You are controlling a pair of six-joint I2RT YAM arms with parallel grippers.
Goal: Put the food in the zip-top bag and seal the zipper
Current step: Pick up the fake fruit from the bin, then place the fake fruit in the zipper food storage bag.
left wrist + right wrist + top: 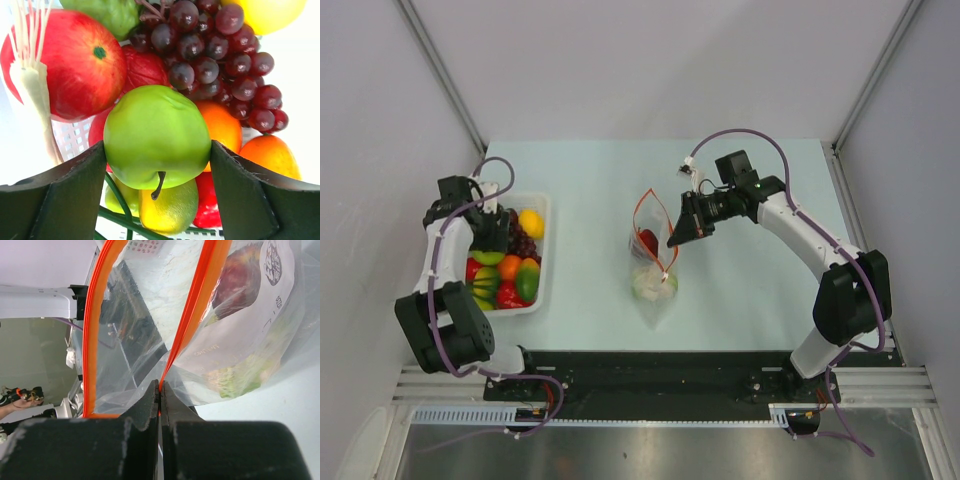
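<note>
Two pieces of food sat inside the zip-top bag [657,305]: a red piece [647,240] toward its mouth and a whitish lump [653,285] toward its bottom. The bag lay near the middle of the bench [750,300], its mouth gaping toward 12 o'clock and its orange zipper [197,305] parted into two strips. Pale lettering and a round printed mark showed on the clear plastic, too faint to read. The right hand [160,390] came in from 2 o'clock, its fingers pressed together and pinching one zipper strip. At 9 o'clock from the bag stood a white tray [544,270] heaped with more food: dark grapes [215,55], a yellow piece [531,223], and orange and red pieces. Over it the left hand [157,155] gripped a green apple [155,130], with a finger against each side. The bench was pale blue-green, with plain grey walls around it and a black rail at 6 o'clock.
</note>
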